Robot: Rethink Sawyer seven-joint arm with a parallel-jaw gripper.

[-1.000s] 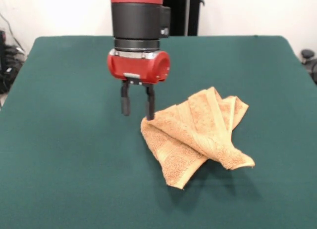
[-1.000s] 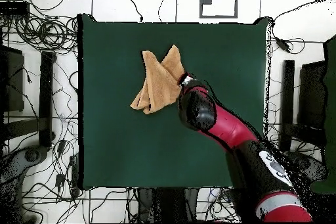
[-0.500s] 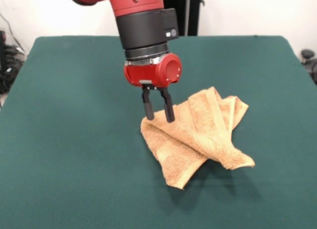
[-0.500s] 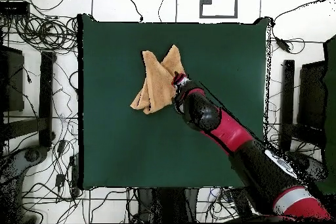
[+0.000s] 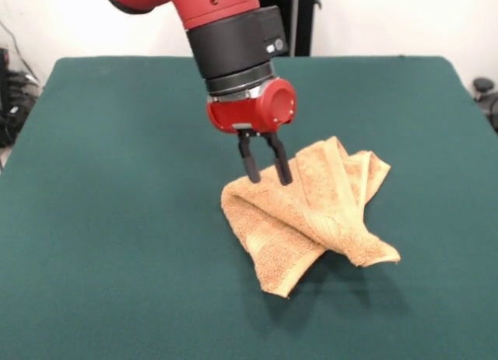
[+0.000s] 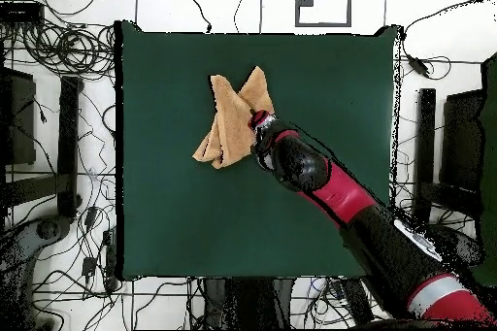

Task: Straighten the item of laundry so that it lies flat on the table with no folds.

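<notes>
A: What is the biggest thing here?
B: The tabletop (image 5: 117,243), dark green and far wider than anything on it. In the overhead view it (image 6: 175,211) fills the middle of the picture, with cables on the floor around it.

A: And the arm?
B: The red and black arm (image 5: 229,41) comes down tilted over the middle of the tabletop. From above it (image 6: 330,186) runs in from about four o'clock toward the centre.

A: Where is the towel?
B: The towel (image 5: 311,208) lies crumpled in the front view just toward four o'clock of the tabletop's centre, folded over itself in several layers, with one smoother band running across the top fold. From above it (image 6: 231,118) sits toward eleven o'clock of the centre.

A: What about the claw?
B: The claw (image 5: 265,173) is spread, its two dark fingers (image 5: 251,159) apart with nothing between them. The tips stand at the towel's ten o'clock part; whether they touch the cloth I cannot tell.
</notes>
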